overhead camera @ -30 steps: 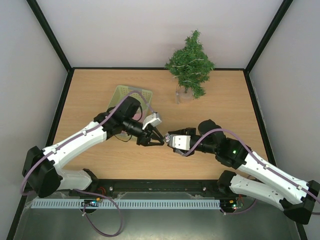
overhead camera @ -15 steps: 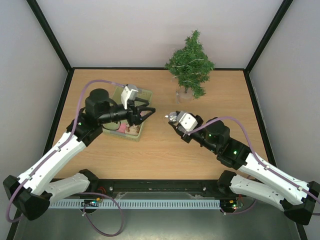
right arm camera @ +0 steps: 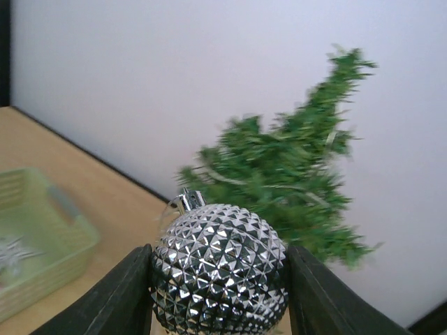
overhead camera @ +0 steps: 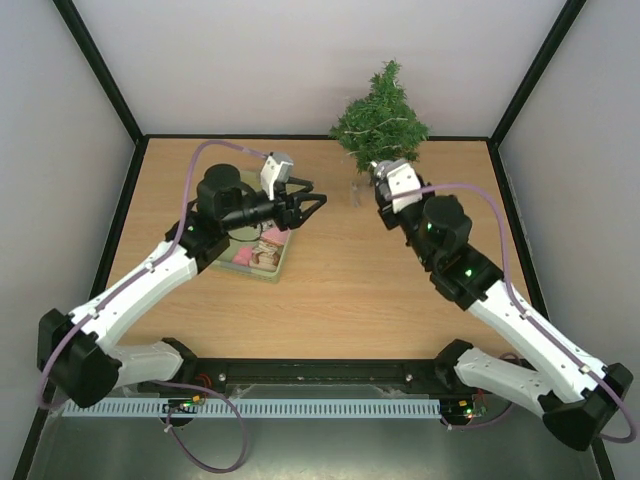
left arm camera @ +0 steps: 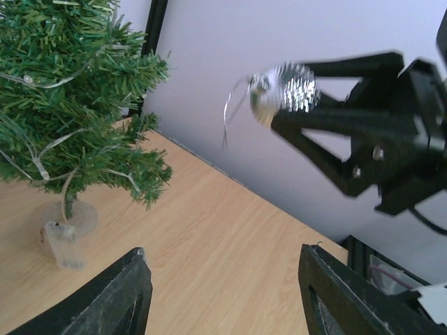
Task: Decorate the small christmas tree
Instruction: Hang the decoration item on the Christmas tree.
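The small christmas tree (overhead camera: 381,122) stands in a clear base (left arm camera: 65,236) at the table's back edge, right of centre. My right gripper (overhead camera: 379,172) is raised just in front of its lower branches and is shut on a faceted silver bauble (right arm camera: 220,271). The bauble's cap and thin hanging loop (left arm camera: 230,115) point toward the tree. The left wrist view shows the same bauble (left arm camera: 285,93) in the air to the right of the tree, apart from the branches. My left gripper (overhead camera: 309,204) hovers near the basket, its fingers (left arm camera: 126,296) open with only bare table between them.
A pale green basket (overhead camera: 247,262) lies at the left middle of the table, partly under my left arm, with pink and pale ornaments inside. Grey walls with black frame posts close in the table on three sides.
My left gripper let go of the bauble at mid-table, opened and drew back over the basket. My right gripper carried the bauble up and back to the tree.
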Robot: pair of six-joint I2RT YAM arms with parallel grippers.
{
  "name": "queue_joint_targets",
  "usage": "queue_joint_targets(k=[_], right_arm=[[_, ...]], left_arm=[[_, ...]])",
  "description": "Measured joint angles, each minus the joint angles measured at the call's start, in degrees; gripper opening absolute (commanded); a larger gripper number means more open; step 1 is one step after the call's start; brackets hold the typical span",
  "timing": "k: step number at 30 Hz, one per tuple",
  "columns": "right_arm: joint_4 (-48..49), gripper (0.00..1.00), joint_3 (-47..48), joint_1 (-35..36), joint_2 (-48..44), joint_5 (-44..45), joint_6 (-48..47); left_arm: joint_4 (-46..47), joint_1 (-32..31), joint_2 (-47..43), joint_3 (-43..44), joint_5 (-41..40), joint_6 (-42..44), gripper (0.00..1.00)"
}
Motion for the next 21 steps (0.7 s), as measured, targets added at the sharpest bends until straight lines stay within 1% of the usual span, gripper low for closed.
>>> queue_joint_targets(k=[5,10,14,17,21], right_arm=[[-0.37,0.43,7.32,-9.51,5.79,-2.6,0.15],[-1.05,0.43,15.63,-16.17,12.13,-5.49,0.5],[-1.99,0.43,19.82,-18.69,16.02,-8.35,0.2],[-3.26,0.43,24.02,-19.1,19.93,-10.78,-0.31],[-4.48,0.43,28.72,-19.1,25.24,-13.07,-0.87]], left_arm=[[-0.35,0.17,4.81,2.93,-2.19,2.38,0.59],[-1.68,0.81,5.9,2.78,-4.26,4.68,0.59],[-2.64,1.16,5.22,0.5,-4.79,6.08,0.59],[-4.42,1.36,4.2,-1.68,-4.76,6.88,0.59],[-6.36,1.36,3.48,-1.99,-4.59,8.0,0.6]])
